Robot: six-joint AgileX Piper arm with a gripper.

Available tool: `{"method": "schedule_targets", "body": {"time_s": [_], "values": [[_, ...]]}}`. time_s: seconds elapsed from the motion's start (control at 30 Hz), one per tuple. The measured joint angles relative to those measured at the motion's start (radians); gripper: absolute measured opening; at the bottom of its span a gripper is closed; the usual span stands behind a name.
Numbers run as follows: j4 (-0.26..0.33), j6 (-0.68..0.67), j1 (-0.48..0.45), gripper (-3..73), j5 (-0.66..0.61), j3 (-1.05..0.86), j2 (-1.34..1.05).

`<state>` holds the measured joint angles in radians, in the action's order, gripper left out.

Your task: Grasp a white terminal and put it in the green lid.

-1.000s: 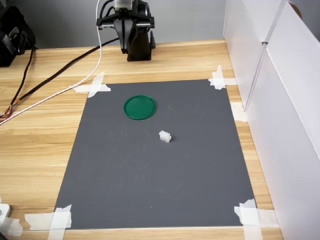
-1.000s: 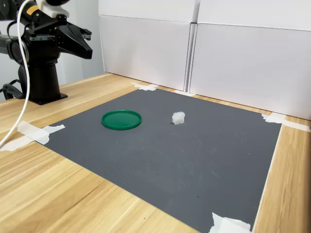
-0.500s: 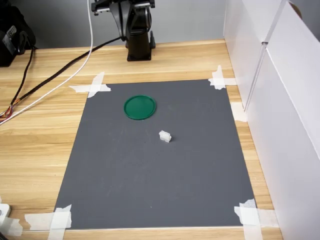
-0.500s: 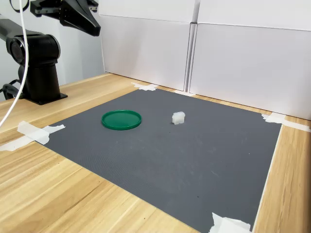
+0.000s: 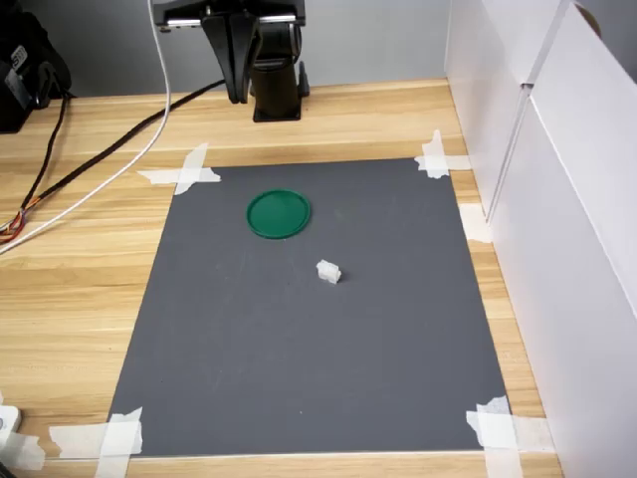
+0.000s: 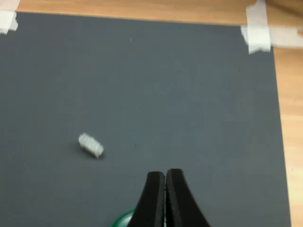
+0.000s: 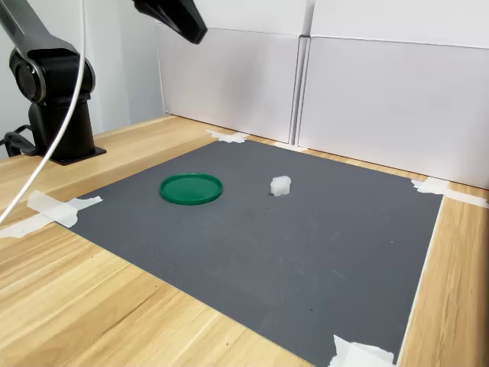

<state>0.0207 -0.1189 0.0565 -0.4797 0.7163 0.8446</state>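
The white terminal (image 5: 328, 271) (image 7: 280, 185) lies on the dark grey mat (image 5: 299, 358), a little apart from the green lid (image 5: 279, 213) (image 7: 191, 188), which lies flat with nothing in it. My gripper (image 5: 237, 88) (image 7: 197, 34) hangs high above the table near the arm's base, well short of both. In the wrist view its black fingers are pressed together, so the gripper (image 6: 165, 176) is shut and holds nothing. That view shows the terminal (image 6: 91, 144) far off on the mat and a sliver of the lid (image 6: 124, 218) beside the fingers.
White panels (image 5: 557, 199) (image 7: 367, 92) wall off one side of the table. The arm's black base (image 5: 276, 95) (image 7: 57, 115) stands behind the mat, with cables (image 5: 90, 149) trailing across the wood. White tape strips (image 5: 184, 171) hold the mat's corners.
The arm has lifted and reached forward. The shut gripper went from beside the base to high up, closer to the mat. Terminal and lid have not moved.
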Motion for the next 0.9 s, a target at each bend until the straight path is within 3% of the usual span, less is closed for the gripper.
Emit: {"method": "schedule_targets", "body": {"time_s": [0.2,0.63,0.9], "values": [[0.030,-0.058,0.000,-2.1,-0.042,0.101,0.106],[0.121,-0.359,0.000,-2.1,-0.215,0.240,0.319],[0.150,-0.404,0.000,-2.1,-0.328,0.372,0.420]]}}
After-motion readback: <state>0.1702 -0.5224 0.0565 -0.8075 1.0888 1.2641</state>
